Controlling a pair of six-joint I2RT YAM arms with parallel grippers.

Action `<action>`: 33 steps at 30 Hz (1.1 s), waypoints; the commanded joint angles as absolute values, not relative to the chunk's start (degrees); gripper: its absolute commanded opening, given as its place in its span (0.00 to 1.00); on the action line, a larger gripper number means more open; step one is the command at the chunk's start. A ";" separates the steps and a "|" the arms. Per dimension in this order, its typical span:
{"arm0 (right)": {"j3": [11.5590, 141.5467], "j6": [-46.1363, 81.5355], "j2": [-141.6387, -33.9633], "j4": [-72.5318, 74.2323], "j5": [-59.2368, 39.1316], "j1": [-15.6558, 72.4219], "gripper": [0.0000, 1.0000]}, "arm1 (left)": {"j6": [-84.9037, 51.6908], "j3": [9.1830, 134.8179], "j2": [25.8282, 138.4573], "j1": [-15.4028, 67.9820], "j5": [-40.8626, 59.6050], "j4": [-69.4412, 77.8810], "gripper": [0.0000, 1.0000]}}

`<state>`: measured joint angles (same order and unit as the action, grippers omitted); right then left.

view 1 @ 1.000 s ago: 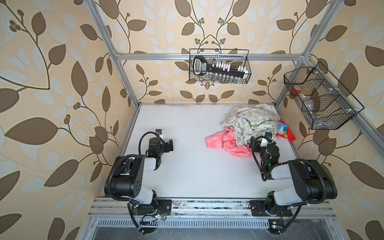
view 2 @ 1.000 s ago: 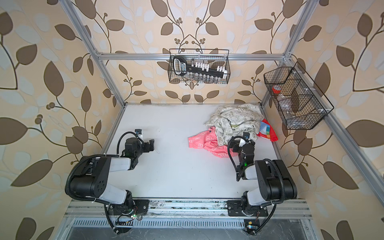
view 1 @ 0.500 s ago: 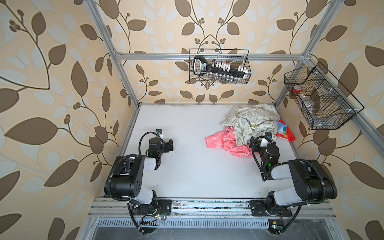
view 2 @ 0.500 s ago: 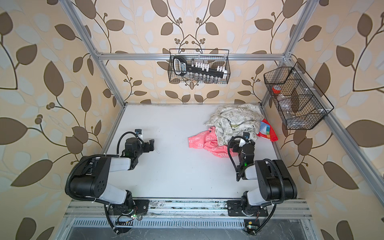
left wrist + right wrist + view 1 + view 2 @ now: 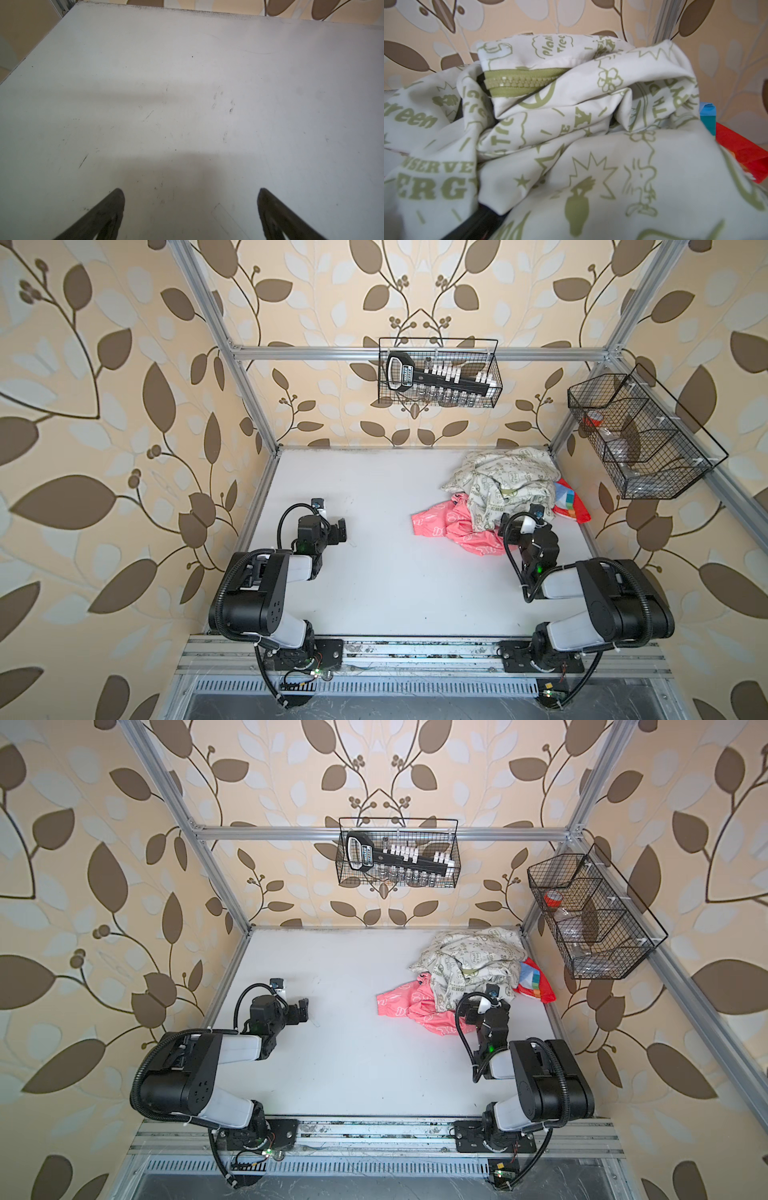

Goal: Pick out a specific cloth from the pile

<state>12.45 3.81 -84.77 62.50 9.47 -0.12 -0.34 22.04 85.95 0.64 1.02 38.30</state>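
Left end effector (image 5: 191,193), jaws spread open and empty, points across bare tabletop (image 5: 395,580) on the left side. Right end effector (image 5: 520,526), jaws likewise wide apart, is nosed into the near edge of the pile (image 5: 505,479). The cream green-printed cloth (image 5: 591,124) drapes over its fingers (image 5: 475,225). Just left of it, the coral-pink cloth (image 5: 446,524) lies on the tabletop, its far part tucked under the cream one. A red multicolour piece (image 5: 570,502) shows at the pile's right. Beyond, a wire basket (image 5: 436,377) hangs on the back wall.

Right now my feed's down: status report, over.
Left pincer open, over table. Right pincer open, against cream cloth. Pink cloth not gripped, partly under cream cloth.
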 commanded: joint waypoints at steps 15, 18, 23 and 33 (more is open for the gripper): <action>28.17 14.94 -68.11 14.43 29.63 7.06 0.99 | -5.66 32.32 63.34 0.74 15.36 10.00 0.99; 32.37 17.07 -65.66 5.88 29.94 7.70 0.99 | -6.90 34.40 61.66 2.03 22.15 8.17 0.99; 39.06 17.10 -62.98 -6.39 30.01 7.87 1.00 | -6.40 38.03 62.52 4.26 34.52 5.51 0.99; 47.14 17.49 -61.69 -19.33 22.29 8.27 0.99 | 2.15 43.62 67.08 9.76 54.36 -3.97 0.99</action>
